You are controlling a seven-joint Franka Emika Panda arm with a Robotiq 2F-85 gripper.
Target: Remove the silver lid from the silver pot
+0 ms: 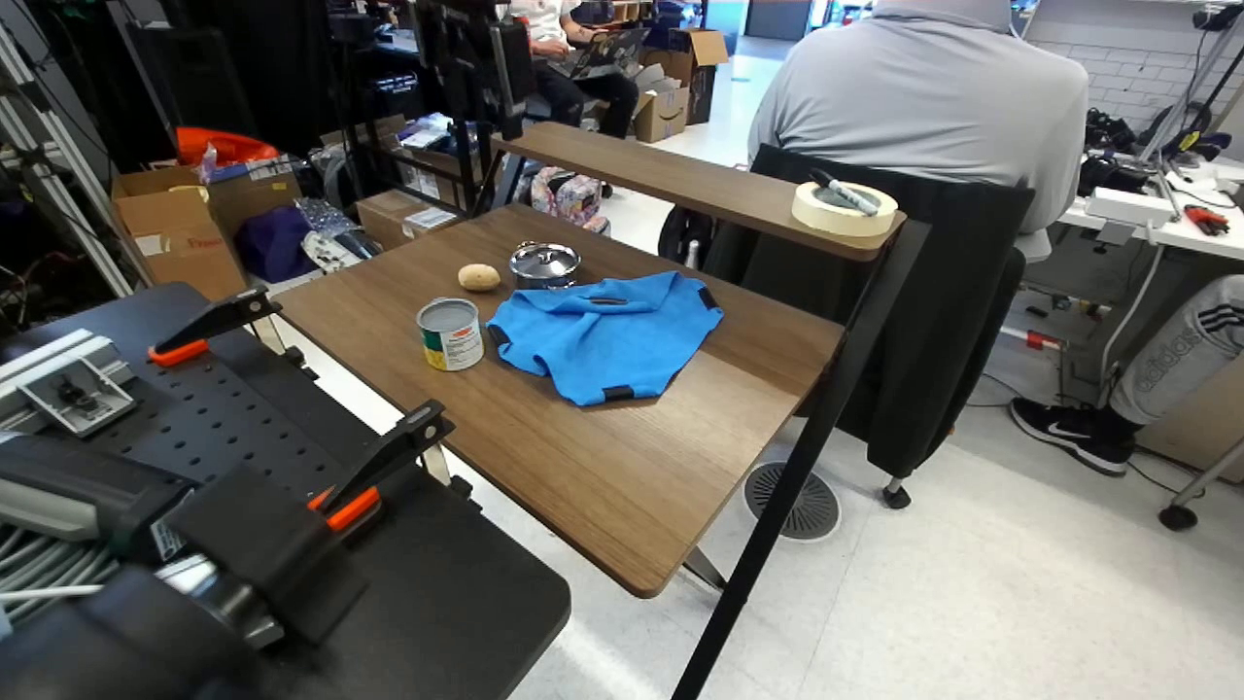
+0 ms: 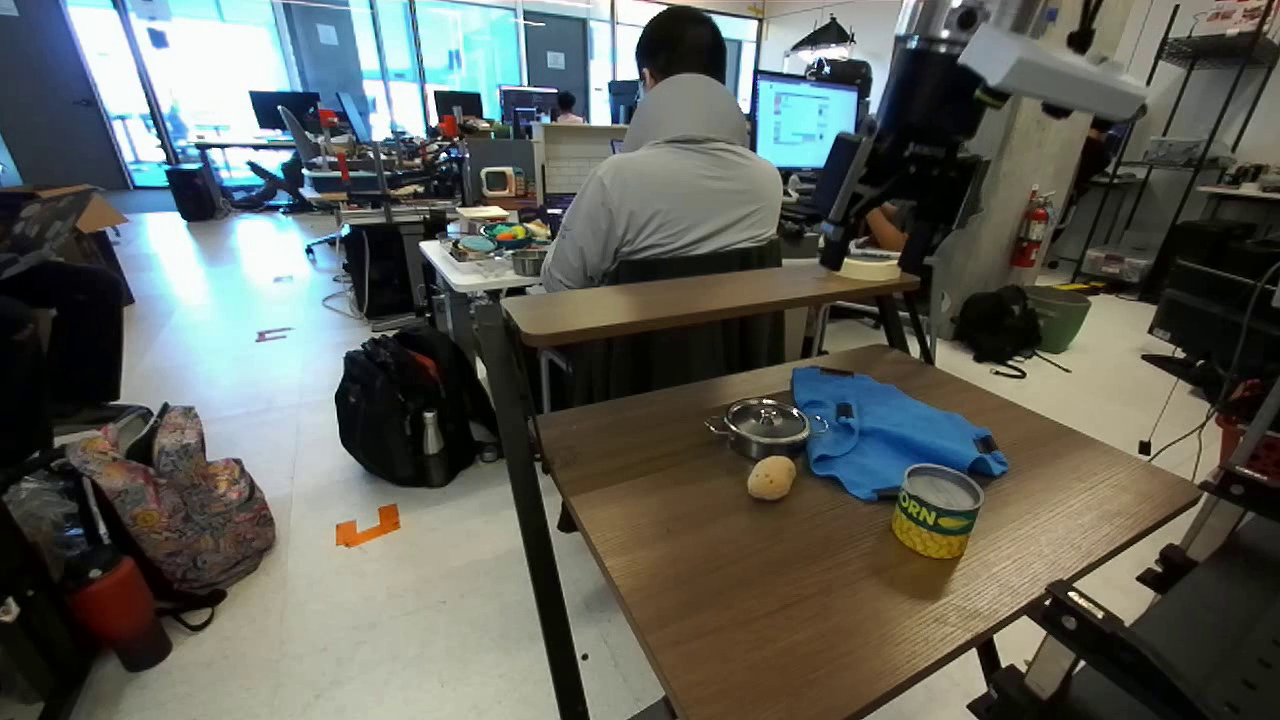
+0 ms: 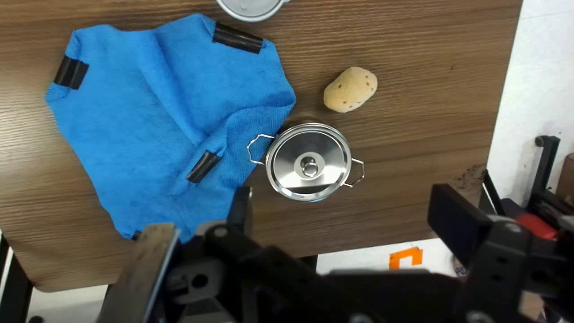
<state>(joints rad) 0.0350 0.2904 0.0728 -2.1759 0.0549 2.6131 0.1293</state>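
The silver lid is a round shiny disc with a small knob in its middle. It sits flat on the silver pot, which has a wire handle on each side. Both also show in an exterior view, the lid on top and the pot below it. My gripper is open and empty, its two black fingers wide apart. In the wrist view the lid lies ahead of the fingertips, nearer the left finger. In an exterior view the gripper hangs well above the table, apart from the pot.
A blue cloth lies beside the pot, close to one handle. A tan potato-like object and a corn can stand near on the wooden table. A raised shelf runs along one side, with a tape roll on it.
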